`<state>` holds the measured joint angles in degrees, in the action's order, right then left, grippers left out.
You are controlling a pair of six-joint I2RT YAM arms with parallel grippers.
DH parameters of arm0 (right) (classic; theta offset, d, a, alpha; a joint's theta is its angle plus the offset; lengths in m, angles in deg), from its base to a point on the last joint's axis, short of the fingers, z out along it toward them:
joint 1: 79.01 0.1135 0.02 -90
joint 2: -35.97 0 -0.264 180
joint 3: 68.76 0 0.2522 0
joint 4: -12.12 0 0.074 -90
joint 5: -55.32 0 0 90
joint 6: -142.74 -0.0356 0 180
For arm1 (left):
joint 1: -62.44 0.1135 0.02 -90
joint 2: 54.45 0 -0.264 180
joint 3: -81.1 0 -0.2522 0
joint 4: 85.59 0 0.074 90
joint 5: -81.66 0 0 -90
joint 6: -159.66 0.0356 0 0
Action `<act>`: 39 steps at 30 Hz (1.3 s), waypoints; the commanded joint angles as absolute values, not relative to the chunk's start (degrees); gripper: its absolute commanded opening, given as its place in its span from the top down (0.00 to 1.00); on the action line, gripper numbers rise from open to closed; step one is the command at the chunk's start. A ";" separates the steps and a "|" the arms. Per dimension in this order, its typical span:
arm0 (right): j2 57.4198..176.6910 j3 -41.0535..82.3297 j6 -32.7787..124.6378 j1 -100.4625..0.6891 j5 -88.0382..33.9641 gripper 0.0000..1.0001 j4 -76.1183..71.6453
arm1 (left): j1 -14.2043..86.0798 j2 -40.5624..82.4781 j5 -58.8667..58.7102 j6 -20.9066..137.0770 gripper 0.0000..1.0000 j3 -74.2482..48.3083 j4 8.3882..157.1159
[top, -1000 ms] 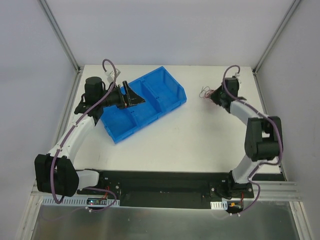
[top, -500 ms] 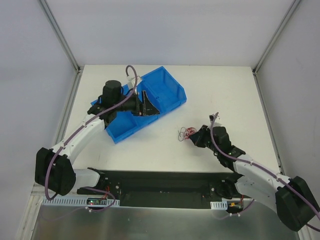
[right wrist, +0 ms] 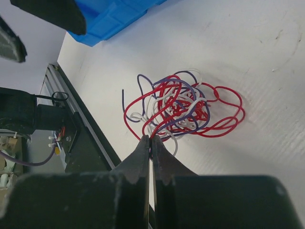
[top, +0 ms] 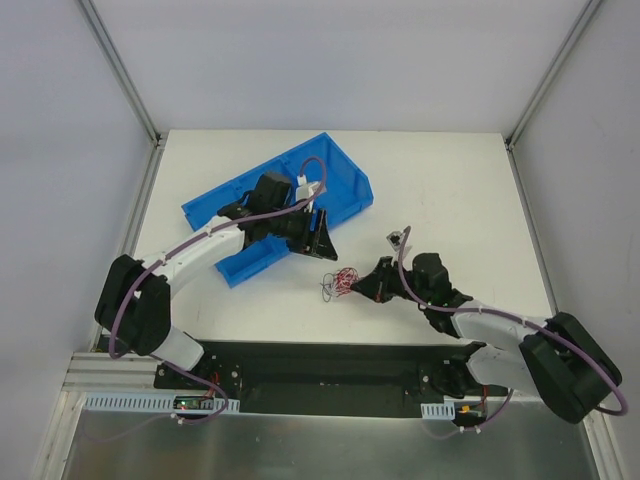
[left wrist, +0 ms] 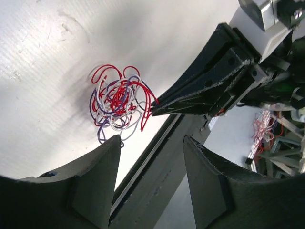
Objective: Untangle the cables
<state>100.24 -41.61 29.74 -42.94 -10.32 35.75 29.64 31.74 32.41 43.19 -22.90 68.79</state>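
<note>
The cables are a small curly tangle of red, white and purple wires held up above the white table near its front middle. My right gripper reaches in low from the right and is shut on a red wire at the tangle's edge; the right wrist view shows its tips pinching the cables. My left gripper hovers open just behind the tangle, off the blue bin's near corner. In the left wrist view its fingers stand apart with nothing between them, and the cables lie beyond their tips.
A blue bin sits at an angle at the back left, under the left arm. The black base rail runs along the table's front edge, close to the tangle. White walls and metal posts enclose the table.
My right arm has swung from the far right to the front middle, carrying the tangle with it. My left arm has come off the bin towards the tangle, its jaws narrower.
</note>
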 commanded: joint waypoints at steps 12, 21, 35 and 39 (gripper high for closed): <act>104.26 -35.05 32.70 -39.29 -13.67 0.98 33.34 | 28.60 40.21 31.21 57.71 0.62 -19.57 55.95; 102.86 -35.84 32.71 -39.37 -14.55 0.98 32.72 | 26.76 42.31 29.81 59.38 0.54 -18.61 53.31; 103.74 -35.40 32.88 -39.29 -12.97 0.98 33.69 | 25.53 48.91 26.29 58.77 0.55 -15.79 53.58; 103.74 -35.48 32.88 -39.29 -13.14 0.98 33.78 | 24.91 50.23 26.47 58.42 0.60 -15.09 53.58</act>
<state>104.18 -37.19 31.88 -39.49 -13.90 31.05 26.03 49.16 26.86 57.74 -17.35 54.39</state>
